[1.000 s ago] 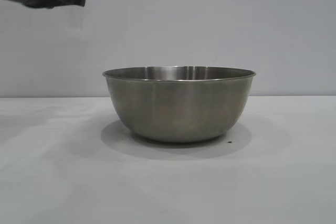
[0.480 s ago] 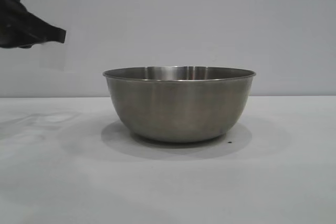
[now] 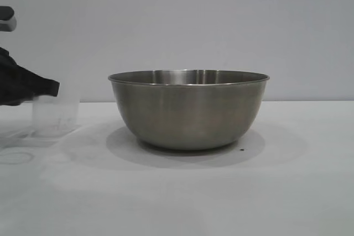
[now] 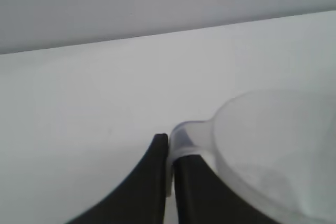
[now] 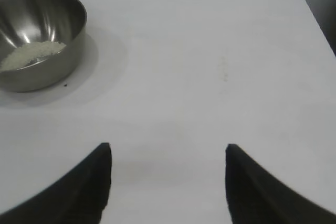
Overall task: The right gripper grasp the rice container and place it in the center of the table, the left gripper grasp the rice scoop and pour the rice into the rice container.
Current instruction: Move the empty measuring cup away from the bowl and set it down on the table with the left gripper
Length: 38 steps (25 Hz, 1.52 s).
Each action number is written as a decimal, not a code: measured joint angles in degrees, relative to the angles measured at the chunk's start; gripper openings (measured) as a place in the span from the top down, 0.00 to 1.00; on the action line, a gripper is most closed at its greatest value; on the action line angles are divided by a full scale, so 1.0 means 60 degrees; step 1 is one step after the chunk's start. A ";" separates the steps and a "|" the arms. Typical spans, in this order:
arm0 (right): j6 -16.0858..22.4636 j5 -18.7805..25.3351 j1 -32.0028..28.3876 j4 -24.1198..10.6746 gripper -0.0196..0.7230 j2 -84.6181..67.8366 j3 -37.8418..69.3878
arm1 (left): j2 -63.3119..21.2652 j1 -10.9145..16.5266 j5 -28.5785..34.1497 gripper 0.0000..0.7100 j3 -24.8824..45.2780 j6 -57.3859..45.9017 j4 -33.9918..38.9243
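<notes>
The rice container [image 3: 188, 111], a wide steel bowl, stands at the middle of the white table [image 3: 276, 192]. In the right wrist view the rice container [image 5: 37, 35] holds a heap of off-white rice [image 5: 31, 53]. At the far left the rice scoop [image 3: 54, 115], a frosted plastic cup, is upright with its base down at the table surface. My left gripper [image 3: 52, 88] is shut on its side handle. In the left wrist view the left gripper [image 4: 169, 148] pinches that handle beside the rice scoop [image 4: 273, 150]. My right gripper [image 5: 168, 153] hangs open over bare table, well away from the bowl.
A small dark speck [image 3: 241, 149] lies on the table by the bowl's base. The table's far corner and edge [image 5: 307, 9] show in the right wrist view. A plain grey wall [image 3: 221, 26] stands behind the table.
The left gripper has come down and drawn back to the left with the scoop, from above bowl height to table level. Bowl and right gripper have not moved.
</notes>
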 joint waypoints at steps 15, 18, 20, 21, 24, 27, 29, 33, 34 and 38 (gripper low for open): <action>0.0000 0.0000 0.0000 0.0000 0.44 0.0000 0.0000 | 0.0425 0.0000 -0.0193 0.94 -0.0226 -0.0213 0.0136; 0.0000 0.0000 0.0000 0.0000 0.44 0.0000 0.0000 | 0.0436 0.0000 -0.0176 0.81 -0.0226 -0.0213 0.0136; 0.0000 0.0000 0.0000 0.0000 0.44 0.0000 0.0000 | 0.0417 0.0000 -0.0176 0.80 -0.0161 -0.0213 0.0136; 0.0000 0.0000 0.0000 0.0000 0.44 0.0000 0.0000 | 0.0366 0.0000 -0.0158 0.72 -0.0084 -0.0213 0.0136; 0.0000 0.0000 0.0000 0.0000 0.44 0.0000 0.0000 | -0.0075 0.0000 -0.0158 0.71 0.0275 -0.0194 0.0136; 0.0000 0.0000 0.0000 0.0000 0.44 0.0000 0.0000 | -0.0533 0.0000 -0.0158 0.71 0.0642 0.0205 0.0136; 0.0000 0.0000 0.0000 0.0000 0.44 0.0000 0.0000 | -0.0742 0.0000 -0.0158 0.71 0.0899 0.0342 0.0136; 0.0000 0.0000 0.0000 0.0000 0.44 0.0000 0.0000 | -0.0928 0.0000 -0.0158 0.68 0.1487 0.0421 0.0136; 0.0000 0.0000 0.0000 0.0000 0.44 0.0000 0.0000 | -0.0928 0.0000 -0.0158 0.68 0.1597 0.0429 0.0136; 0.0000 0.0000 0.0000 0.0000 0.44 0.0000 0.0000 | -0.0928 0.0000 -0.0158 0.68 0.1849 0.0452 0.0136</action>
